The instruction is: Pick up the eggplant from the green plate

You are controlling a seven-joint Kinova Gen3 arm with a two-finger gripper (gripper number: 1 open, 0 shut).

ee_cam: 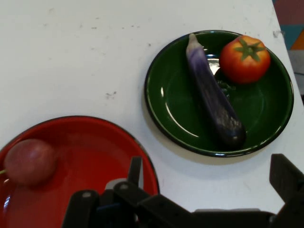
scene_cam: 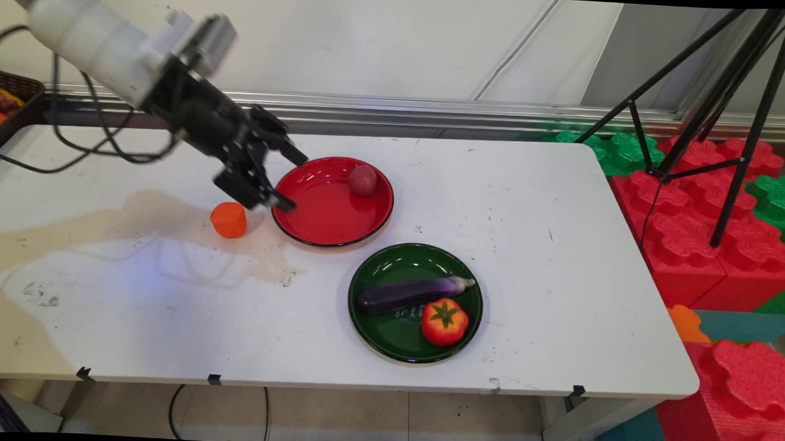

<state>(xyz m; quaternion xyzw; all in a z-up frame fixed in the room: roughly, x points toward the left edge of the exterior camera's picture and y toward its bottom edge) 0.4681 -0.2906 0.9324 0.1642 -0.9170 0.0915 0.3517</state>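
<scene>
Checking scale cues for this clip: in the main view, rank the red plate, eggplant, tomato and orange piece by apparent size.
Largest to smallest:
1. red plate
2. eggplant
3. tomato
4. orange piece

The tomato lies nearer the camera than the orange piece, so their order is unsure.

A shiny red round plate [scene_cam: 320,228] lies just below the gripper [scene_cam: 296,183], with a small dark red round fruit [scene_cam: 363,179] in it. A little orange block [scene_cam: 228,219] stands beside the gripper. Farther off, a dark green round plate [scene_cam: 377,272] holds a long purple eggplant [scene_cam: 409,294] and a red toy tomato [scene_cam: 444,321].
</scene>
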